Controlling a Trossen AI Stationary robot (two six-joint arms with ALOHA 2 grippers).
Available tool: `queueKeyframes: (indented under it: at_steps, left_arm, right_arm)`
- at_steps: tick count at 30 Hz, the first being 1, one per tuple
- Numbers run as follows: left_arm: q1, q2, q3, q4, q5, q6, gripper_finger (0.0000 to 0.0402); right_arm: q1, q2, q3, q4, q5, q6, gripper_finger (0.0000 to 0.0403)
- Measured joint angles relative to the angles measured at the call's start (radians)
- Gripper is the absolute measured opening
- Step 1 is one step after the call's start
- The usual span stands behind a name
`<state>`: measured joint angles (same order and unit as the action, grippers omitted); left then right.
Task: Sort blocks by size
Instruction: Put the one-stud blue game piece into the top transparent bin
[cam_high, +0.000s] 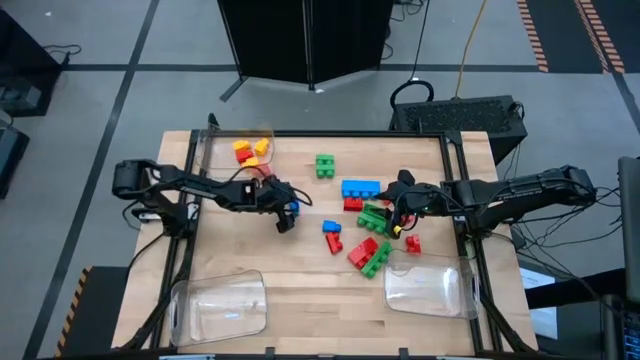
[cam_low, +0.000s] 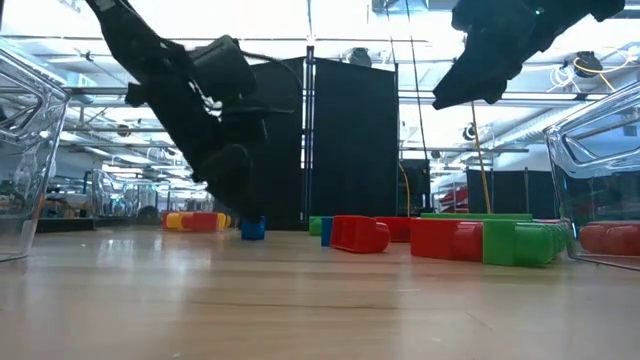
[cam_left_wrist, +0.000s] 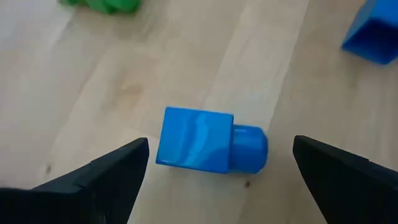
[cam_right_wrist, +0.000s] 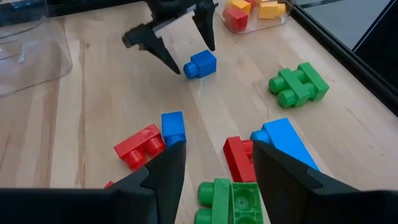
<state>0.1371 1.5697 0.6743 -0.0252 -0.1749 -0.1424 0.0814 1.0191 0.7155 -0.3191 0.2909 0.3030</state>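
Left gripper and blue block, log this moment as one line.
left gripper open, straddling small blue block on its side | right gripper open over pile | not yet grasped

A small blue block (cam_right_wrist: 200, 64) lies on its side on the wooden table (cam_right_wrist: 99, 106), between the left gripper's (cam_right_wrist: 180, 46) spread fingers. Beyond it, a clear tray (cam_right_wrist: 283, 18) holds red and yellow blocks (cam_right_wrist: 249, 10). Nearer than the blue block, the right gripper's (cam_right_wrist: 214, 171) fingers stand apart.

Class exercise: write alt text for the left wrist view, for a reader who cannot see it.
A small blue block lies on its side on the wooden table, between the left gripper's open dark fingers. A green block and another blue block sit at the edges.
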Motion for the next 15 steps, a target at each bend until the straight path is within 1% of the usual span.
queueKeyframes:
  at_steps: [5,10,12,15]
  left_arm:
    - [0.0,0.042,0.0,0.016,0.0,0.048,0.04]
    - [0.007,0.046,0.0,0.029,-0.006,0.073,0.0394]
    - [0.013,0.046,0.0,0.028,-0.007,0.071,0.0379]
    - [0.023,0.046,0.0,0.028,-0.007,0.053,0.0341]
  right_arm:
    - [0.0,0.0,0.0,0.0,0.0,0.0,0.0174]
    - [0.0,0.0,0.0,0.0,0.0,0.0,0.0174]
    - [0.0,0.0,0.0,0.0,0.0,0.0,0.0174]
    - [0.0,0.0,0.0,0.0,0.0,0.0,0.0174]
